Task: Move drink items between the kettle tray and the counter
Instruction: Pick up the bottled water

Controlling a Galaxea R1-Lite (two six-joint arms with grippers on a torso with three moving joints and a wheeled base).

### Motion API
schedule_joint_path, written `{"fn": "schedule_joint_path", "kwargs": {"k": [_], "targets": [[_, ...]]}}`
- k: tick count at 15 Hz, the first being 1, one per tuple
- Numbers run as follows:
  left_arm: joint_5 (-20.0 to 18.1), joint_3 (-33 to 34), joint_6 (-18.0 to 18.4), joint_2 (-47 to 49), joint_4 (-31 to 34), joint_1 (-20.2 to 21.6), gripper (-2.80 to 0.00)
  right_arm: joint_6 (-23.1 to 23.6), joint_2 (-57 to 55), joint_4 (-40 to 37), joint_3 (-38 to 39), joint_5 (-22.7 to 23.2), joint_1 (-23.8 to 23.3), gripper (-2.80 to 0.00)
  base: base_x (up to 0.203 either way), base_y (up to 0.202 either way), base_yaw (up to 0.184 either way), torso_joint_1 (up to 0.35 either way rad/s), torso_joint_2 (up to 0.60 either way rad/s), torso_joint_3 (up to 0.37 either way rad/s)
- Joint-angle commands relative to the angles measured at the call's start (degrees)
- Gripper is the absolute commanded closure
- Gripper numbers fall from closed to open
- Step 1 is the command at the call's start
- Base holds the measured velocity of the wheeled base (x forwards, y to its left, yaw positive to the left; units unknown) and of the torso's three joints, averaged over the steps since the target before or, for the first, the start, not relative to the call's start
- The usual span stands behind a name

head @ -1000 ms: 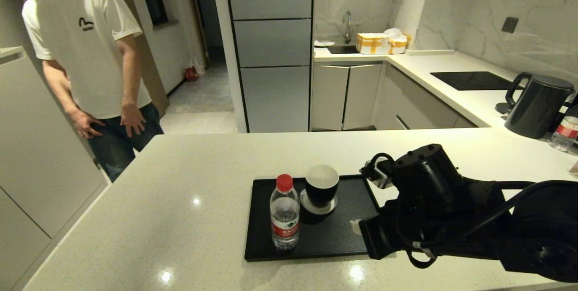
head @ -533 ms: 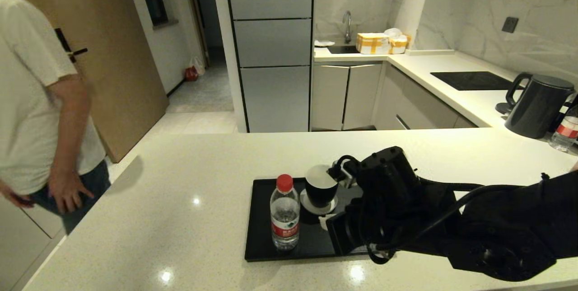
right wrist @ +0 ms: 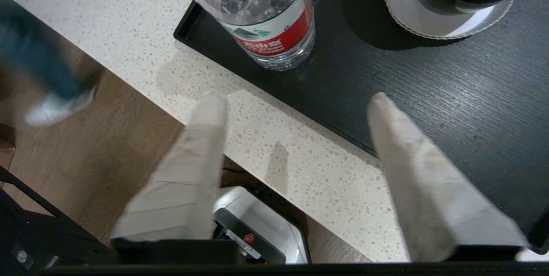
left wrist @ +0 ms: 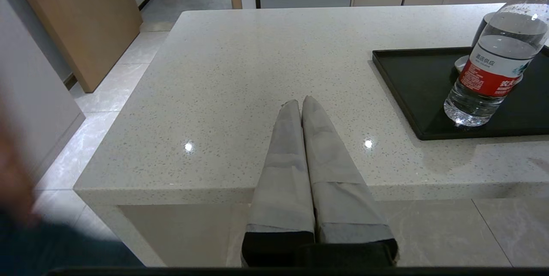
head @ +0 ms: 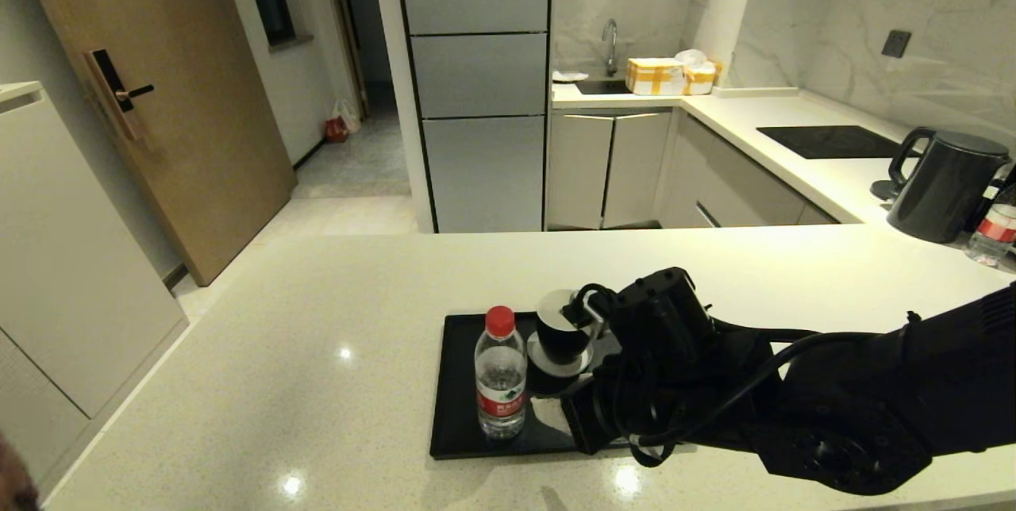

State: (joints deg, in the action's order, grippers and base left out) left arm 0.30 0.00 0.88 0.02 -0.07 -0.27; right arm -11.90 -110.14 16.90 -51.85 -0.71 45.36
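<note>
Right gripper [right wrist: 296,100] spread wide over the tray's [head: 456,424] near edge, bottle [head: 500,374] upright just ahead beside the cup [head: 562,330]; left gripper [left wrist: 301,105] closed, parked off-counter; best to centre the bottle between fingers, below label, before closing.

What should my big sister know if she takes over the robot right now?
Right gripper: jaws open, empty, above the tray's near edge, close to the water bottle.
Left gripper: jaws shut, empty, parked at the counter's near edge, left of the tray.
The bottle stands upright on the tray beside the black cup on its coaster.
No tea sachet shows in any view.
Done: nothing gripped yet.
Left: probably grip the bottle and set it on the counter.
</note>
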Motion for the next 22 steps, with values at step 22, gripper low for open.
{"fn": "schedule_joint_path", "kwargs": {"k": [22], "targets": [[0.0, 0.1, 0.0, -0.1, 0.0, 0.0, 0.0, 0.1, -17.2, 12.2, -12.8, -3.0, 2.3, -2.8, 0.0, 0.0, 0.0, 0.0, 0.0, 0.0]]}}
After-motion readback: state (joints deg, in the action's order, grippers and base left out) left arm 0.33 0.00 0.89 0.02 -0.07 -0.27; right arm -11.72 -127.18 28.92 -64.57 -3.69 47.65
